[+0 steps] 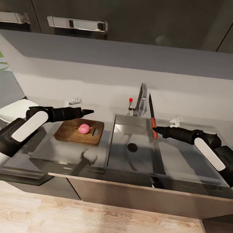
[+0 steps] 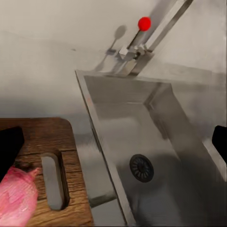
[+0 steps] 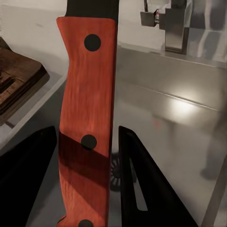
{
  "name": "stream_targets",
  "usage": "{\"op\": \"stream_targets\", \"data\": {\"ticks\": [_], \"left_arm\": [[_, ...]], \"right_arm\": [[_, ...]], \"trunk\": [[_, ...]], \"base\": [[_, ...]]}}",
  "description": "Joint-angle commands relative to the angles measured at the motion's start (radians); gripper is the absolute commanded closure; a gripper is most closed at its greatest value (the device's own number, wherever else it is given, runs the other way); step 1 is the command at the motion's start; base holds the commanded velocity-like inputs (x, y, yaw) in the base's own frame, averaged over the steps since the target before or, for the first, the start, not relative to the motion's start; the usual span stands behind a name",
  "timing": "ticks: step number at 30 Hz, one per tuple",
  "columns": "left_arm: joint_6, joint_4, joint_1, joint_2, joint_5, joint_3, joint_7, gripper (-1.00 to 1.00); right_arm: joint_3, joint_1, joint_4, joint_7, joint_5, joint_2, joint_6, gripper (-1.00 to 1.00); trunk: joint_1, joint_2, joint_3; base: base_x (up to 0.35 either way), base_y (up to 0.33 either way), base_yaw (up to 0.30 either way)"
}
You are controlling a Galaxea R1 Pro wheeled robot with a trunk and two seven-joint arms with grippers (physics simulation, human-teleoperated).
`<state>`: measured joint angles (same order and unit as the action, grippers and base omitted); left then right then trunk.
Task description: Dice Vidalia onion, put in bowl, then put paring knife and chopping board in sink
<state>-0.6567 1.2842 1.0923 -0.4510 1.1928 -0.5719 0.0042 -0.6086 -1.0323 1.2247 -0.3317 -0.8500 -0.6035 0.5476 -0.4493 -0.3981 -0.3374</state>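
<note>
Glossy dark countertop (image 1: 56, 153) wraps the sink (image 1: 133, 161). Over the basin, the right gripper (image 1: 154, 128) clamps the paring knife (image 1: 152, 117) by its red handle, blade up beside the tap (image 1: 142, 97). Left of the sink, the onion (image 1: 84, 128) sits on the chopping board (image 1: 70, 135), the left gripper (image 1: 89, 111) hovering above it, its fingers spread wide. A white bowl (image 1: 12, 109) sits far left of the sink.

The head camera looked down from above and farther back, while both wrist cameras sat close, all sharing the sink (image 1: 133, 146) and its drain.
</note>
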Motion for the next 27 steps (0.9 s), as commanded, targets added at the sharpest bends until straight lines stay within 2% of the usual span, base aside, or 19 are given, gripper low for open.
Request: {"op": "stream_targets", "data": {"ticks": [1,6,19,23,27], "left_arm": [[-0.007,-0.001,0.001,-0.030,0.002,-0.002,-0.113,-1.00],[-0.007,-0.002,0.001,-0.036,0.000,-0.003,-0.141,-1.00],[-0.006,0.000,0.001,-0.032,-0.002,-0.006,-0.144,-1.00],[-0.012,0.001,0.001,-0.032,-0.002,-0.007,-0.144,-1.00],[-0.055,0.004,0.001,-0.029,-0.002,-0.020,-0.144,-1.00]], "right_arm": [[-0.002,-0.002,0.001,0.000,-0.004,-0.001,0.003,1.00],[-0.003,-0.002,0.000,0.000,-0.004,-0.001,0.002,1.00],[-0.003,-0.002,0.001,0.000,-0.004,-0.001,0.003,1.00],[-0.042,-0.002,0.000,0.000,-0.004,-0.001,0.002,1.00],[-0.061,-0.002,0.000,0.000,-0.003,-0.001,0.002,1.00]], "trunk": [[-0.001,-0.002,0.000],[-0.001,-0.002,0.008],[-0.001,-0.002,0.021],[-0.001,-0.002,0.021],[-0.001,-0.002,0.021]], "base": [[0.000,0.000,0.000],[0.000,0.094,0.000],[0.000,0.308,0.000],[0.000,0.198,0.000],[0.000,0.255,0.000]]}}
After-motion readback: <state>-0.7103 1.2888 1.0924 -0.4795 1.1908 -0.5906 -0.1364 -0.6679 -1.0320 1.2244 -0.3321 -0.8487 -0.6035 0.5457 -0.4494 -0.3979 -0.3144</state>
